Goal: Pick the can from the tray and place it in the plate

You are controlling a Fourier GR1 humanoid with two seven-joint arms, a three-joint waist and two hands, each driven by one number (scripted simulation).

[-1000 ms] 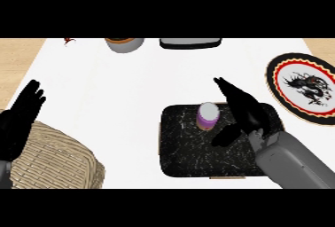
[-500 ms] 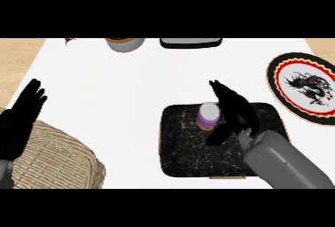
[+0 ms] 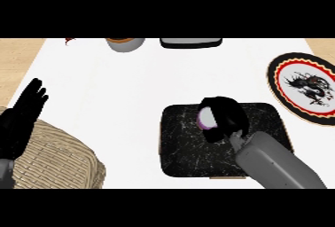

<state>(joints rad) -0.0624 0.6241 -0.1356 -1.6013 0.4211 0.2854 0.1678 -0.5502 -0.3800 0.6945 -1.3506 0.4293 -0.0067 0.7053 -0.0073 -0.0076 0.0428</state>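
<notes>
can [image 3: 204, 119] on tray [image 3: 189, 153], plate [image 3: 277, 83] to right

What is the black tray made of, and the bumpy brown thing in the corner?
The tray looks like black stone or marble, matte, with thin pale veins; it could be only a printed pattern. The other looks like a wicker basket: tan strands woven in crossing rows.

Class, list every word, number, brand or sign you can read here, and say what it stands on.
No text can be read anywhere.
The plate carries only a dragon picture inside red and black rings.
The can shows a plain purple and white side, mostly hidden by the right hand.
The tray has marbling only.
</notes>
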